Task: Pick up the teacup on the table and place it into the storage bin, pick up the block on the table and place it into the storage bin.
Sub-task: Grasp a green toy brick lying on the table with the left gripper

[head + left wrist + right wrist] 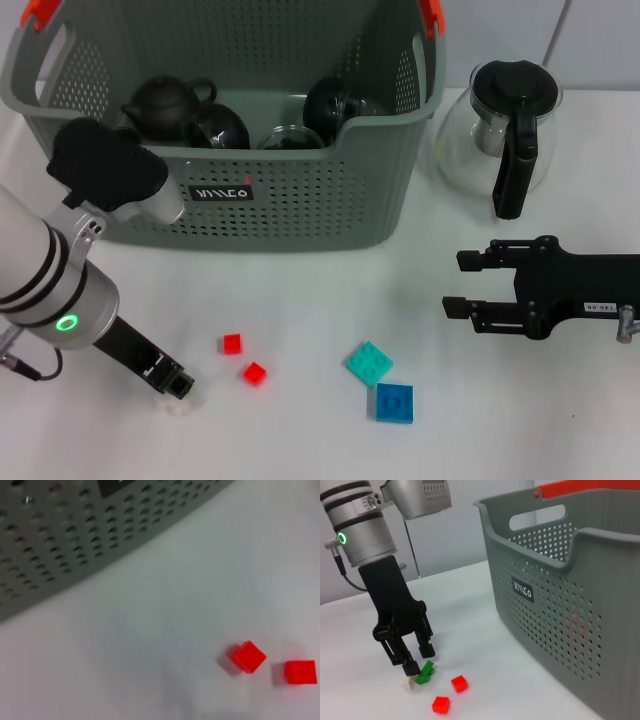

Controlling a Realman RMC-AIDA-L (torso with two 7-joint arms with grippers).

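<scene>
Left gripper [172,385] was down on the desk [320,320] in front of the storage bin [300,215], fingers clamped on a white block [178,405]. Right gripper [462,285] sat released, idle.

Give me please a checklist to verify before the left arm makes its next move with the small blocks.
1. Left tool is down at the table beside the white block and the green block: ok.
2. Left tool is closed on a block: ok.
3. One block sits squarely between its fingers: cannot tell.
4. The red blocks lie apart from the left tool, out of the grasp: ok.
5. Storage bin stands upright with its top open for the drop: ok.
6. Right tool is open and hangs off to the right near the glass pot, away from the left arm's path: ok.
</scene>
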